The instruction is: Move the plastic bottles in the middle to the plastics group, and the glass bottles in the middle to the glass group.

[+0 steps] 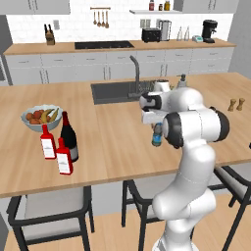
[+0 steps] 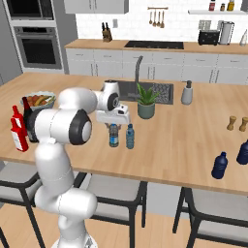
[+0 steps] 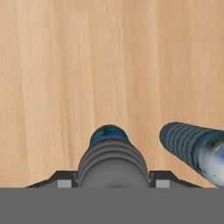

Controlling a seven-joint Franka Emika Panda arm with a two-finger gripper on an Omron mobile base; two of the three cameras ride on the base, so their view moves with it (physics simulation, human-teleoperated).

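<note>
**Gripper over a plastic bottle, island centre**

Straddling one upright water bottle (image 2: 114,135), gripper (image 2: 113,125) with a finger (image 3: 162,183) on either side; real hold impossible to tell. Second water bottle (image 2: 130,136) just beside, also upright. Blue labels, no legible writing. Beyond, a potted plant (image 2: 146,101). Far off, two red bottles (image 1: 64,157) by the wine bottle (image 1: 69,136).

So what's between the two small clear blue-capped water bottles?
Nothing: bare wooden counter separates the gripped bottle from its neighbour, seen in the right base view.
</note>
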